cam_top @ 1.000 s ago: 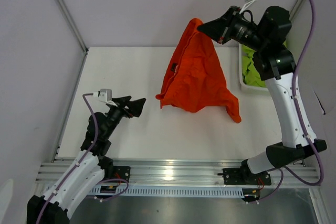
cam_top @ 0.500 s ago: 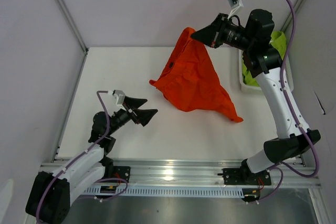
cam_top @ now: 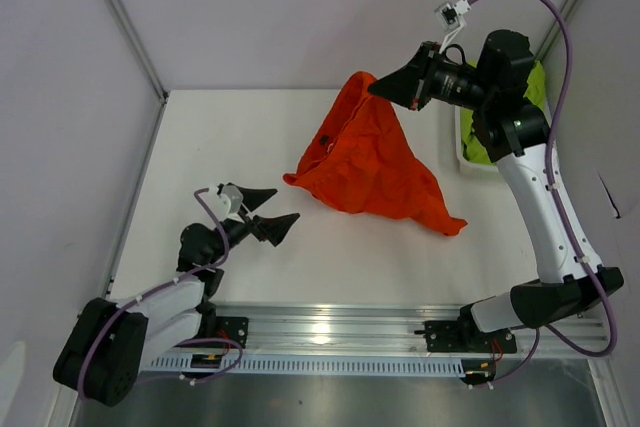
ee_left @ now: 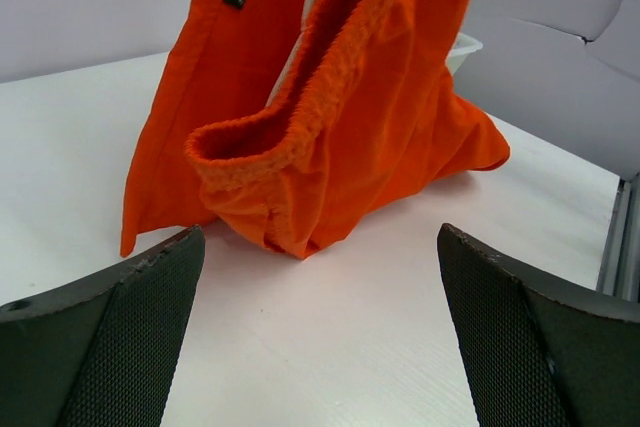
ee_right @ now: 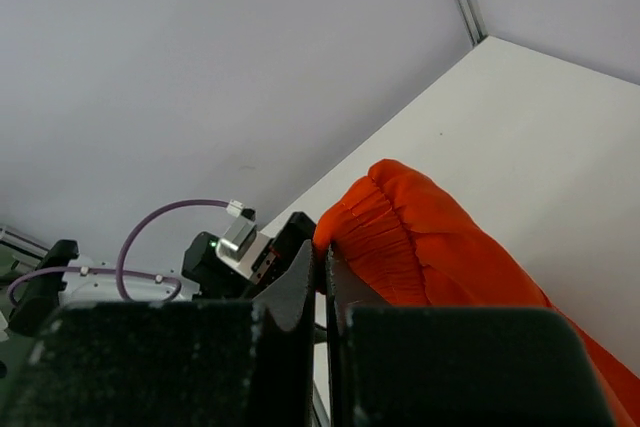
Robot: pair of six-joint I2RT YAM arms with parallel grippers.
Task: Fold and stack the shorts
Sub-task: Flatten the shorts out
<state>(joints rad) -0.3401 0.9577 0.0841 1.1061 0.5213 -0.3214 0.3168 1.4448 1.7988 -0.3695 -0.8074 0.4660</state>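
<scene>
The orange-red shorts (cam_top: 375,162) hang by the waistband from my right gripper (cam_top: 372,87), which is shut on the fabric high above the back of the table. Their lower part drapes onto the white table (cam_top: 230,137). In the right wrist view the gathered waistband (ee_right: 400,227) sits pinched at the gripper (ee_right: 322,255). My left gripper (cam_top: 274,209) stands wide open and low over the table, just left of the shorts' hanging edge. The left wrist view shows the shorts (ee_left: 350,117) ahead of the gripper (ee_left: 320,247), with nothing between the fingers. The lime green shorts (cam_top: 482,142) lie in the basket.
A white mesh basket (cam_top: 462,152) stands at the table's back right edge, partly behind the right arm; its rim (ee_left: 462,45) shows behind the orange fabric. Metal frame posts (cam_top: 125,22) rise at the back left. A rail (cam_top: 330,332) runs along the near edge.
My left gripper has reached forward and lower toward the shorts' left edge. My right gripper shifted slightly, and the hanging shorts swung and resettled with it.
</scene>
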